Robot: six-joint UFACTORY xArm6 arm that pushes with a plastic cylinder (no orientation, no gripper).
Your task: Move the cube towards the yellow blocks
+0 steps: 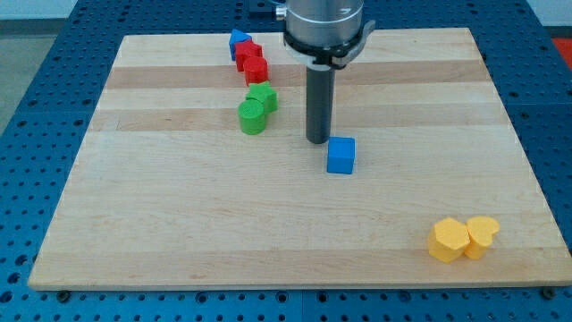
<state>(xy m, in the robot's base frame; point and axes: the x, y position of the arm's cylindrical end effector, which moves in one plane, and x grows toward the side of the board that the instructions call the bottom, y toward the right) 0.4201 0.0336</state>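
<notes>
- Nearest the camera, two yellow blocks sat touching near the view's bottom right corner of the wooden board (179, 233): a yellow hexagonal block (447, 240) on the left and a yellow heart-shaped block (482, 235) on the right.
- The blue cube (340, 155) lay near the middle of the board, well apart from the yellow pair, up and to the view's left of them.
- My tip (318, 140) stood just beside the blue cube, at its upper left; whether it touched the cube could not be told.
- The arm ended in a plain dark rod, so there were no jaws to be wide, narrow or holding anything.
- Two green blocks (257, 109) sat touching each other to the view's left of the rod, one a round cylinder, the other a pointed star.
- Two red blocks (252, 62) lay in a line above the green ones, near the view's top edge.
- A small blue block (238, 39) rested against the upper red one; its shape was unclear.
- A blue perforated table (36, 107) surrounded the board.
</notes>
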